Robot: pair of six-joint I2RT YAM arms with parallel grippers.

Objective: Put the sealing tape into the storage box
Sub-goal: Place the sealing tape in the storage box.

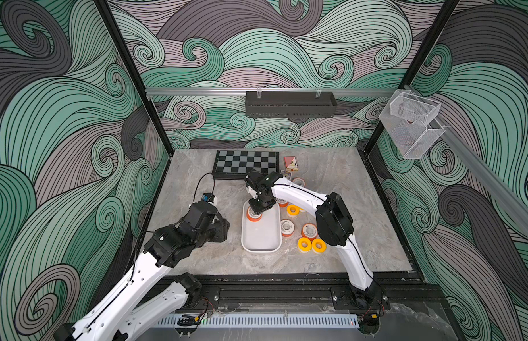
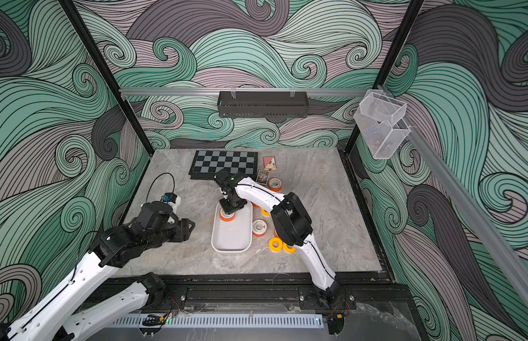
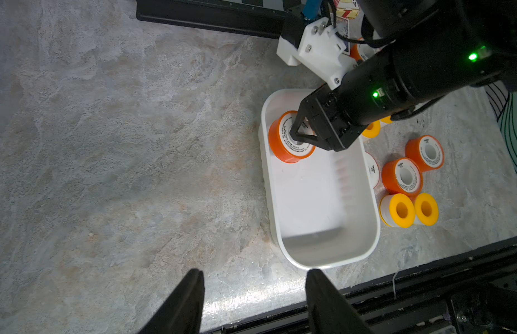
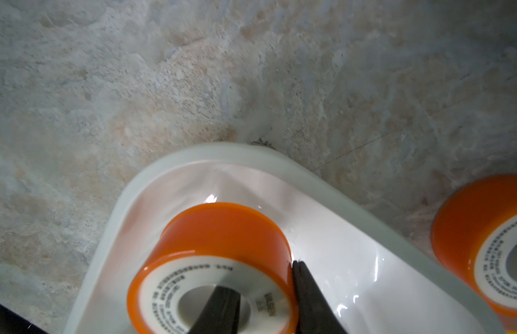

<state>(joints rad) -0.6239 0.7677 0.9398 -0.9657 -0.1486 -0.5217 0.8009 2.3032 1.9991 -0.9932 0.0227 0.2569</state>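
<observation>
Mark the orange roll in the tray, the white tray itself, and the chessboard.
orange roll (image 3: 277,143): left wrist view, on its orange side wall.
white tray (image 1: 261,233): in a top view, on the bare floor.
chessboard (image 1: 242,162): in a top view, mid-board squares.

An orange spool (image 3: 290,138), white printed face up, is inside the far end of the shallow white storage box (image 3: 309,202). More orange spools (image 3: 403,176) and yellow rings (image 3: 399,210) lie outside, just beside its right wall.
</observation>
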